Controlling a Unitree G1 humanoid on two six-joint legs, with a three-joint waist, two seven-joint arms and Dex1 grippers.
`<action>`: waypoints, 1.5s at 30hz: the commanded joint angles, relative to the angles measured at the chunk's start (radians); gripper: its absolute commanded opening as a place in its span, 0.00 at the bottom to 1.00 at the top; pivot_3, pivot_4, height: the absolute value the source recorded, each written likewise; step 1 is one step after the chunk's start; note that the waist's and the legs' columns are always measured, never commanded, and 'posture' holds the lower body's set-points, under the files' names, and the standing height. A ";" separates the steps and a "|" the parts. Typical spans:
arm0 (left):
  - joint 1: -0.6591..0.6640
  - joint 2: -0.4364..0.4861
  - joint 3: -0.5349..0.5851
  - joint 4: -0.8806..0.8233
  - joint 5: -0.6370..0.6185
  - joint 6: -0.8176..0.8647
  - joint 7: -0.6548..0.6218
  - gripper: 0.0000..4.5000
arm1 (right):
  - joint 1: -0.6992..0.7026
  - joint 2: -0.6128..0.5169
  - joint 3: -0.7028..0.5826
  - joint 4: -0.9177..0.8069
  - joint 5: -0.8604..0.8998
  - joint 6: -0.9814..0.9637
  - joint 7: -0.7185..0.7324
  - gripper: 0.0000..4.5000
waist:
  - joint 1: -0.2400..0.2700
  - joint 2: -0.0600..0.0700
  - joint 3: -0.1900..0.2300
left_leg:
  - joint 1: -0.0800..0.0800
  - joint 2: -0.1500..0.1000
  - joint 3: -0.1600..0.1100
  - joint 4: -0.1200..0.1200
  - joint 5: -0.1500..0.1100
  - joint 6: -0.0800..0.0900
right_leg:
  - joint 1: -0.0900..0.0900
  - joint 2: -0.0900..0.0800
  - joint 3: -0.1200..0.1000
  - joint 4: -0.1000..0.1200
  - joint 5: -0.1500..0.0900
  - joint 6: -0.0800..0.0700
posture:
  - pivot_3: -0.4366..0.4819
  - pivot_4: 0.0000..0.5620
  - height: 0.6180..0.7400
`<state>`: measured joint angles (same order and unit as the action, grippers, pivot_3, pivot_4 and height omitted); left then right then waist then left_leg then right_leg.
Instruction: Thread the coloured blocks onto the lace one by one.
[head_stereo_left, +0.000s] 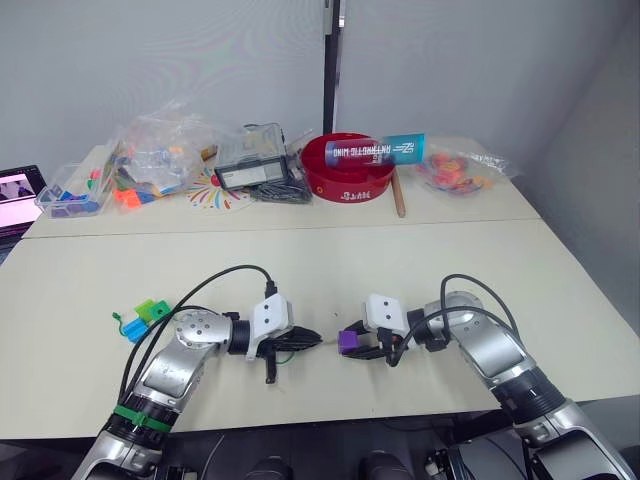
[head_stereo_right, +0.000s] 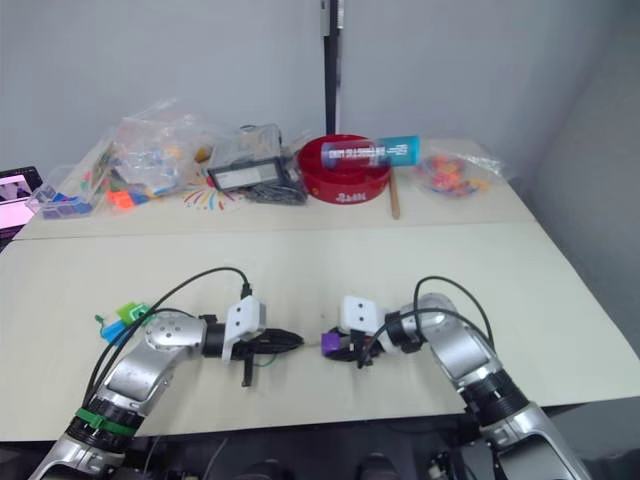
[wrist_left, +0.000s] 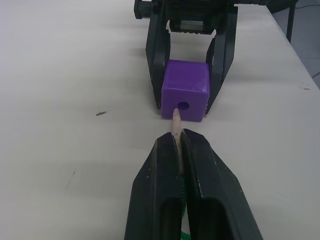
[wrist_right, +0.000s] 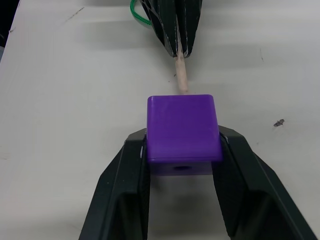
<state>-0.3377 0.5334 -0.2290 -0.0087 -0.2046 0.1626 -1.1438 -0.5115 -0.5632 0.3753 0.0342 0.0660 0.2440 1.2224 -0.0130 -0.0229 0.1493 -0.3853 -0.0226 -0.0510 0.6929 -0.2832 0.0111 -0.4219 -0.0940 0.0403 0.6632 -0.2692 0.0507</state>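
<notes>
Three spare blocks (head_stereo_left: 148, 313) beside left arm (head_stereo_left: 310, 342)

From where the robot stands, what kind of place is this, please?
Probably a lab or test room for robot practice: a plain pale table against a bare grey wall, bags of small toys and a red bowl at the back.

Item count, as seen:

- End effectors: two, the left end effector (head_stereo_left: 300, 343) and the right end effector (head_stereo_left: 352, 345).
- Coloured blocks near the end effectors: four, namely one purple block (wrist_left: 185, 90), one light green block, one darker green block and one blue block (head_stereo_left: 137, 330), the latter three at lower left of the frame.
- Lace (wrist_left: 176, 125): one.
- Red bowl (head_stereo_left: 347, 166): one, upper centre.
- Surface (head_stereo_left: 330, 270): one.
</notes>
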 joint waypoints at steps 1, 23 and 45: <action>-0.010 -0.023 -0.009 -0.047 -0.022 0.010 0.009 0.00 | -0.009 0.010 0.005 -0.019 0.006 -0.015 0.005 0.27 | 0.000 0.000 0.000 | 0.000 0.000 0.000 0.000 0.000 0.000 | 0.000 0.000 0.000 0.000 0.000 0.000 | 0.48 0.27 1.00; -0.055 -0.060 -0.029 -0.089 -0.036 0.058 -0.032 0.00 | 0.003 0.018 0.002 -0.035 0.003 0.009 -0.004 0.27 | 0.003 0.000 0.000 | 0.000 -0.001 0.000 0.001 0.000 0.000 | 0.001 -0.001 0.000 0.000 0.000 0.000 | 0.48 0.27 1.00; -0.089 -0.097 -0.073 -0.074 -0.031 0.157 -0.051 0.00 | 0.005 0.016 -0.001 -0.042 0.004 0.020 -0.007 0.27 | 0.003 0.000 0.000 | 0.000 -0.001 0.000 0.001 0.000 0.000 | 0.001 -0.001 0.000 0.000 0.000 0.000 | 0.48 0.27 1.00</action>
<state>-0.3973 0.4671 -0.2589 -0.0308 -0.1960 0.3201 -1.1686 -0.5052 -0.5636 0.3619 0.0281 0.0624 0.2603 1.2221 -0.0100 -0.0229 0.1493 -0.3856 -0.0238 -0.0511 0.6936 -0.2832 0.0111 -0.4212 -0.0948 0.0402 0.6632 -0.2692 0.0508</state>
